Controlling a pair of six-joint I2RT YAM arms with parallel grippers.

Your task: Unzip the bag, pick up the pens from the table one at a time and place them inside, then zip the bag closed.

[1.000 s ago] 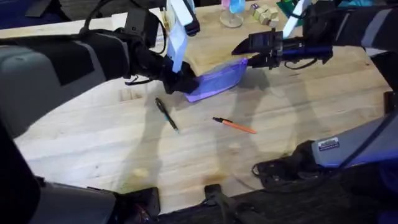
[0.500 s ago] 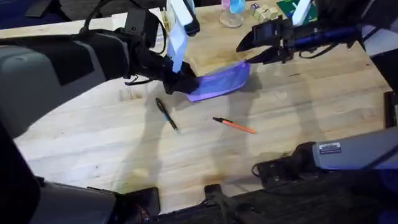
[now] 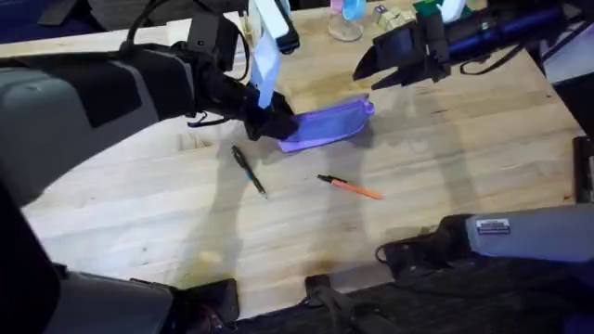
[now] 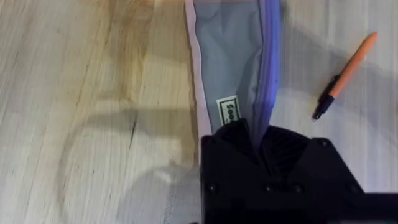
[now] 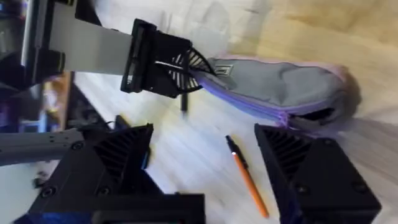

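1. Nearest the arm bases, the orange pen [image 3: 351,188] lies flat on the surface [image 3: 278,232], just on the near side of the bag [image 3: 325,123], dark tip toward the black pen [image 3: 249,171].
2. The black pen sits near the bag's left end, a little to the near side of it, angled across the planks and well apart from the orange one.
3. The bag is held up off the surface at its left end, long and purple. The right wrist view shows its zipper parted, grey lining showing [image 5: 280,81], with a dark gap at the end away from the left arm.
4. The left gripper [image 3: 278,123] is clamped on the bag's left end — in its own wrist view the fingers [image 4: 273,162] pinch the purple edge, with a small label [image 4: 228,112] just beside the grip.
5. Beyond the bag's right end, the right gripper [image 3: 371,67] hangs in the air, clear of the fabric. Its fingers [image 5: 311,168] stand wide apart, holding nothing, bag and orange pen [image 5: 247,177] between them in its wrist view.
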